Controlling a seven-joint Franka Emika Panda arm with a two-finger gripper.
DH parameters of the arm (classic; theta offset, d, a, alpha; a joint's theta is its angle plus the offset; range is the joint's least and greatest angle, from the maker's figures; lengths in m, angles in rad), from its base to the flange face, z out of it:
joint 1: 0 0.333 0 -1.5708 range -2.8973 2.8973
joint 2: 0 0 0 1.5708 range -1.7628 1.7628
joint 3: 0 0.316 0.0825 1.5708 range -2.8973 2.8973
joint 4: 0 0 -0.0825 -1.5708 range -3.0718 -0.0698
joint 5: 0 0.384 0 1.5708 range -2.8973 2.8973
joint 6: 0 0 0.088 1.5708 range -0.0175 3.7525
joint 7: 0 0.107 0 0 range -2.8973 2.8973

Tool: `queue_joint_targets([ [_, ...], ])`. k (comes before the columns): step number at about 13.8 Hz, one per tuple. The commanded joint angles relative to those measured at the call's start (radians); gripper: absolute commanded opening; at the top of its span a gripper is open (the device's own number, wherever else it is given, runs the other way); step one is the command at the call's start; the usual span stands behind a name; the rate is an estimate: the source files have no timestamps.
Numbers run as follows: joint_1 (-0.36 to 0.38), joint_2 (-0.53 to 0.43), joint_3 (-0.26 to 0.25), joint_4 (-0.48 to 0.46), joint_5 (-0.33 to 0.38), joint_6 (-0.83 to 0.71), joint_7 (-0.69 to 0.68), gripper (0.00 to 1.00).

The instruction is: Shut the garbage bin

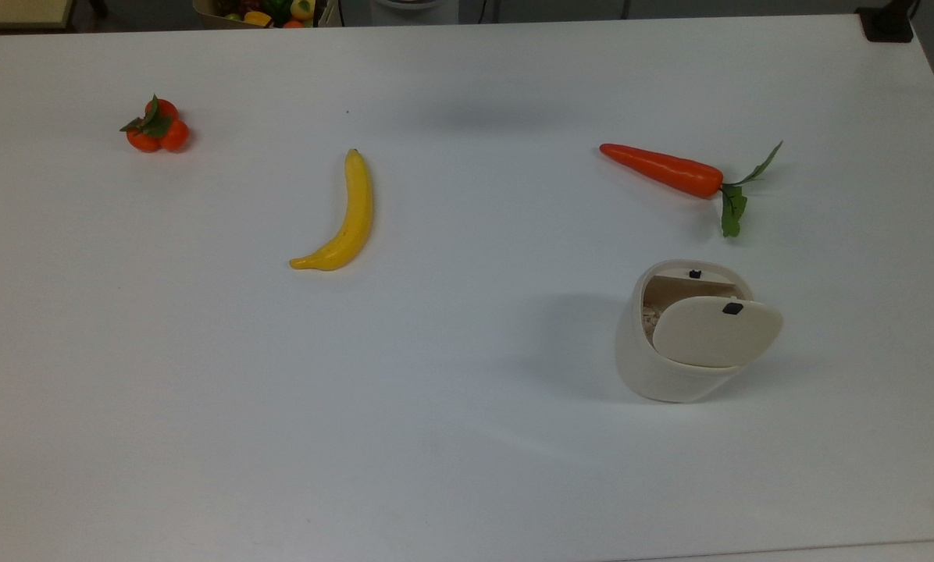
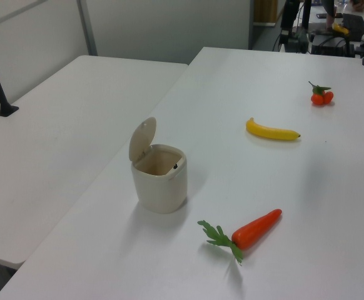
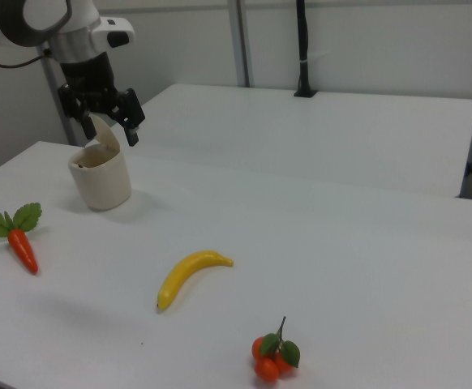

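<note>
The cream-white garbage bin [image 1: 648,367] stands on the white table [image 1: 467,437] at the top view's right, its hinged lid [image 1: 715,332] raised and the mouth open. In the left view the garbage bin [image 2: 161,187] is left of centre with the lid [image 2: 143,139] tilted up and back. In the right view my gripper [image 3: 110,136] hangs open at the upper left, its dark fingers [image 3: 132,130] spread on either side of the raised lid [image 3: 106,139] of the garbage bin [image 3: 102,185]. Whether they touch the lid I cannot tell.
A carrot [image 1: 662,170] lies just beyond the bin in the top view. A banana [image 1: 346,218] lies mid-table and a cluster of small oranges [image 1: 157,129] at the far left. A second white table [image 2: 50,156] adjoins in the left view.
</note>
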Motion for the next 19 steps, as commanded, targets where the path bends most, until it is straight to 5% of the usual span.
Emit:
queue_joint_targets([
  [1, 0.004, -0.012, -0.009, -0.023, 0.021, 0.025, -0.023, 1.0],
  [3, 0.004, -0.011, -0.009, -0.023, 0.021, 0.026, -0.032, 0.91],
  [7, 0.006, -0.011, -0.009, -0.021, 0.027, 0.028, -0.034, 0.33],
  [9, 0.004, -0.009, -0.009, -0.021, 0.044, 0.028, -0.035, 0.12],
  [13, 0.004, -0.004, -0.009, -0.021, 0.065, 0.037, -0.035, 0.01],
  [19, 0.009, 0.032, -0.009, -0.018, 0.142, 0.164, -0.017, 0.01],
])
